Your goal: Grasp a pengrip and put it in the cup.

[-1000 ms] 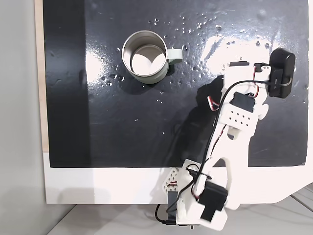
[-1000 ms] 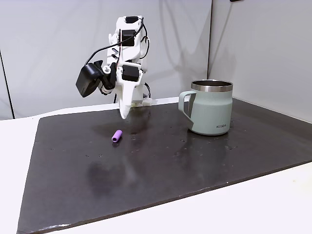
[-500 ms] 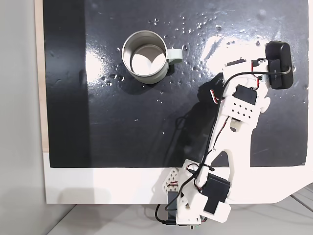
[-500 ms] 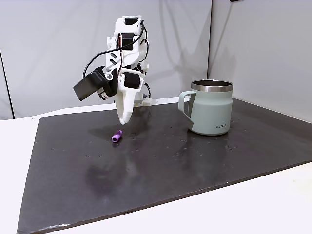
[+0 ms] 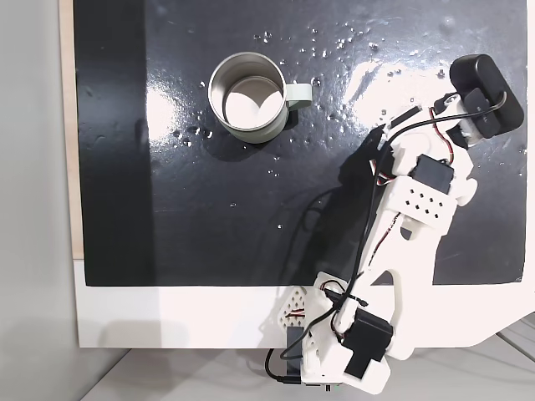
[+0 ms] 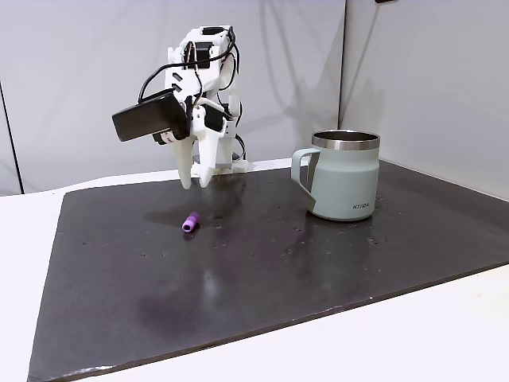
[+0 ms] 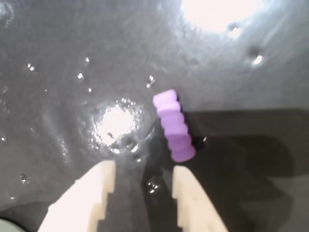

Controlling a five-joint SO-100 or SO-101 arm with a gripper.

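Observation:
The pengrip [image 6: 190,222], a small light-purple ribbed tube, lies on the black mat [image 6: 318,263], well left of the cup in a fixed view. My gripper [image 6: 193,183] hangs a little above and behind it, open, its two white fingertips apart and pointing down. In the wrist view the pengrip [image 7: 174,126] lies just ahead of the right finger [image 7: 186,193], outside the gap; the gripper [image 7: 144,176] holds nothing. The cup [image 6: 342,175] stands upright with its handle toward the arm. From above, the cup [image 5: 249,96] looks empty and the arm [image 5: 422,200] covers the pengrip.
White specks and droplets dot the mat [image 5: 209,209] around the cup and near the arm. The mat lies on a white tabletop [image 5: 167,317], with the arm's base [image 5: 334,351] at its near edge. Grey walls stand behind the table.
The wrist has turned, swinging the black camera from hanging down to level. The jaws have gone from a single closed point to apart. The pengrip and the cup have not moved.

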